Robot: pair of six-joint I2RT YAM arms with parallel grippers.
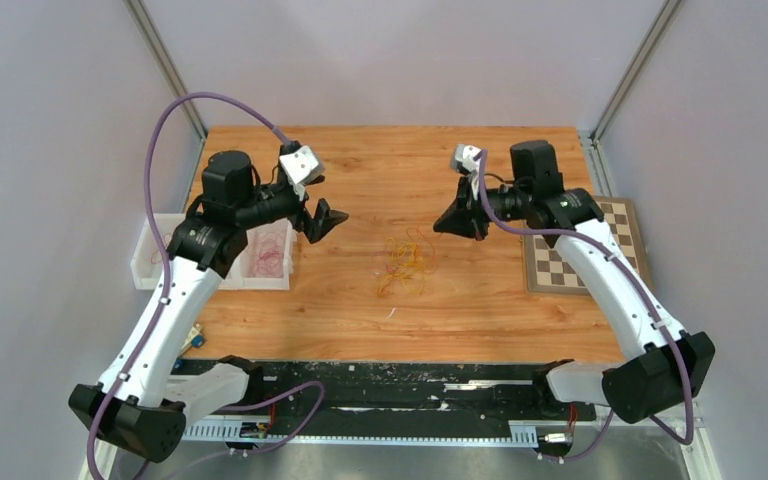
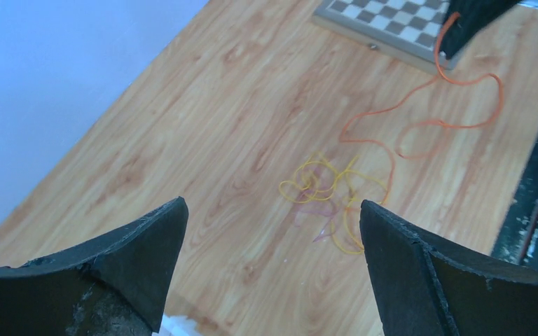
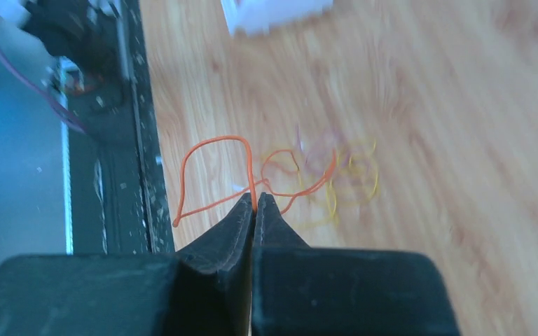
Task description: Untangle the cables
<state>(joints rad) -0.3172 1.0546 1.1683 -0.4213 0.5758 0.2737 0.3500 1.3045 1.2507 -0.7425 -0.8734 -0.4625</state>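
Right end effector [image 3: 254, 203]: closed on orange cable [image 3: 214, 141], above table [image 1: 360, 310].
Left end effector [image 2: 272, 204]: open, empty.
Other cables [image 2: 322, 189]: tangled mid-table.
Advice: pull orange away slowly; left pins tangle.

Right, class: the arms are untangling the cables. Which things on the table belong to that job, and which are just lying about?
Part of the job:
- orange cable, pinched in the shut right pincer
- yellow cables and pink cable, tangled mid-table
- left pincer, open

Just lying about:
- chessboard
- white tray at the left edge
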